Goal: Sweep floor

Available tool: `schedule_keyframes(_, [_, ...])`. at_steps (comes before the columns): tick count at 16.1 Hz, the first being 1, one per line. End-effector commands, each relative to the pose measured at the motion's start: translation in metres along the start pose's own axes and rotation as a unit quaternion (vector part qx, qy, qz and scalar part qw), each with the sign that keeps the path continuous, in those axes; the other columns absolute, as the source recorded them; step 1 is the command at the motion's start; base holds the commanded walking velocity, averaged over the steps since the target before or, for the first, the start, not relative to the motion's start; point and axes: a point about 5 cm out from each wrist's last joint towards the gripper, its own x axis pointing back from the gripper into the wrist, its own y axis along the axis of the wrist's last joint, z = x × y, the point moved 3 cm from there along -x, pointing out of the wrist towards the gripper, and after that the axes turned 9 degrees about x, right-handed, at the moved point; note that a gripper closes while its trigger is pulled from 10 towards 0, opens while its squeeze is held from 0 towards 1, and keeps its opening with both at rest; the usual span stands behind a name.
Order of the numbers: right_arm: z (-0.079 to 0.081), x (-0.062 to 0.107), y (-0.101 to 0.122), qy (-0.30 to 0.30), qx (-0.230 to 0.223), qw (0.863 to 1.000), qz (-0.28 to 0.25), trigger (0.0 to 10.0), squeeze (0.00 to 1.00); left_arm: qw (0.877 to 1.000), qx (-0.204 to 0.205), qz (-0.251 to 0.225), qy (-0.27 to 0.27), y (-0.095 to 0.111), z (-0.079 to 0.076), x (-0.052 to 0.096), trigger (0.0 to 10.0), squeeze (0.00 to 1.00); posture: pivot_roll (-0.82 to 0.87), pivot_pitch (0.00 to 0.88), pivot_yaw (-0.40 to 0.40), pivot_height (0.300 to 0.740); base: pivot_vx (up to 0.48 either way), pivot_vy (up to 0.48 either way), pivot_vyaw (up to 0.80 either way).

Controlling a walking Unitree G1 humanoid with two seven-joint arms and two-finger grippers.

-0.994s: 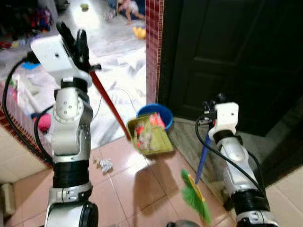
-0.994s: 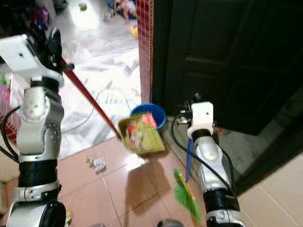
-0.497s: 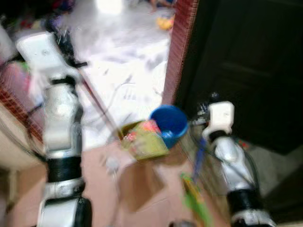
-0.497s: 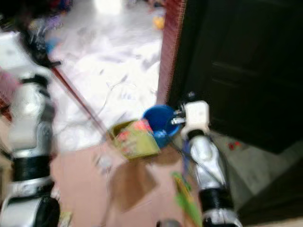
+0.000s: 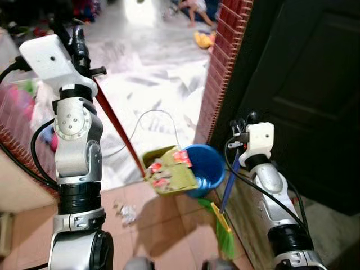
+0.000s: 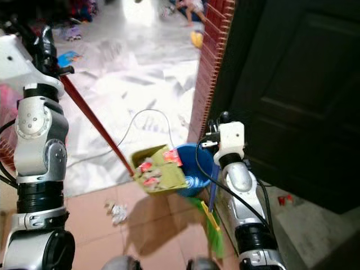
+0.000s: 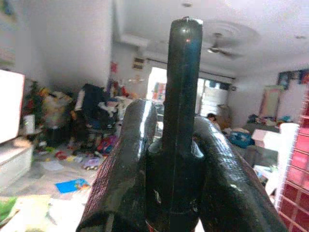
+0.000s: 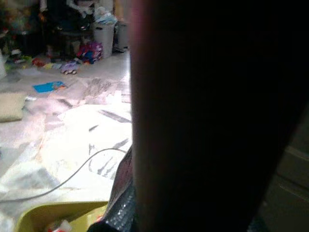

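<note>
The left gripper [image 5: 73, 42], raised at the upper left of the frame, is clamped on the top of the red handle [image 5: 115, 126] — from there the yellow-green dustpan [image 5: 169, 175], loaded with scraps, is hung at centre, tilted against the blue bucket [image 5: 205, 169]. At lower right, the blue-handled green broom [image 5: 225, 225] is held upright by the right gripper [image 5: 239, 138], closed on its shaft.

Terracotta floor tiles [image 5: 169, 225] meet a pale marbled floor [image 5: 152, 84] beyond the brick pillar. A crumpled scrap of paper [image 5: 127, 212] lies on the tiles at about 7 o'clock from the blue bucket [image 5: 205, 171], which stands at the pillar's foot. A thin cable [image 5: 147, 115] loops across the marbled floor at the bucket's 11 o'clock.
</note>
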Motion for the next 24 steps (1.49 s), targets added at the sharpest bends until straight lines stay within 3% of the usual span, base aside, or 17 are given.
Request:
schedule_keyframes(1, [-0.013, 0.000, 0.003, -0.013, 0.018, 1.000, -0.005, 10.0, 0.00, 0.999, 0.017, -0.042, -0.024, 0.018, -0.016, -0.003, 10.0, 0.00, -0.02, 0.000, 0.001, 0.740, 0.307, 0.000, 0.00])
schedule_keyframes(6, [-0.011, -0.002, 0.004, -0.007, 0.019, 1.000, -0.006, 10.0, 0.00, 0.999, 0.025, -0.039, -0.027, 0.014, -0.019, -0.002, 10.0, 0.00, -0.02, 0.000, -0.004, 0.740, 0.000, 0.000, 0.00])
schedule_keyframes(10, [-0.011, -0.003, 0.004, -0.007, 0.018, 1.000, -0.006, 10.0, 0.00, 0.998, -0.001, -0.030, -0.052, -0.001, -0.029, 0.006, 10.0, 0.00, -0.02, 0.000, -0.004, 0.740, 0.000, 0.000, 0.00])
schedule_keyframes(13, [-0.011, -0.003, 0.005, -0.007, 0.019, 1.000, -0.007, 10.0, 0.00, 0.996, -0.012, -0.023, -0.083, -0.015, -0.046, 0.011, 10.0, 0.00, -0.04, 0.000, -0.004, 0.740, 0.000, 0.000, 0.00])
schedule_keyframes(16, [-0.012, -0.004, 0.006, -0.011, 0.021, 1.000, -0.009, 10.0, 0.00, 0.989, -0.023, -0.015, -0.146, -0.035, -0.082, 0.022, 10.0, 0.00, -0.05, 0.000, 0.005, 0.740, 0.000, 0.000, 0.00])
schedule_keyframes(20, [-0.011, -0.004, 0.006, -0.016, 0.017, 1.000, -0.010, 10.0, 0.00, 0.965, -0.061, -0.037, -0.251, -0.041, -0.117, 0.035, 10.0, 0.00, -0.05, 0.000, 0.023, 0.740, 0.000, 0.000, 0.00])
schedule_keyframes(22, [-0.010, -0.003, 0.007, -0.020, 0.015, 1.000, -0.012, 10.0, 0.00, 0.941, -0.072, -0.051, -0.326, -0.046, -0.143, 0.053, 10.0, 0.00, -0.05, 0.000, 0.031, 0.740, 0.000, 0.000, 0.00])
schedule_keyframes(24, [-0.009, -0.002, 0.007, -0.022, 0.014, 1.000, -0.014, 10.0, 0.00, 0.910, -0.075, -0.064, -0.404, -0.050, -0.166, 0.071, 10.0, 0.00, -0.06, 0.000, 0.038, 0.740, 0.000, 0.000, 0.00])
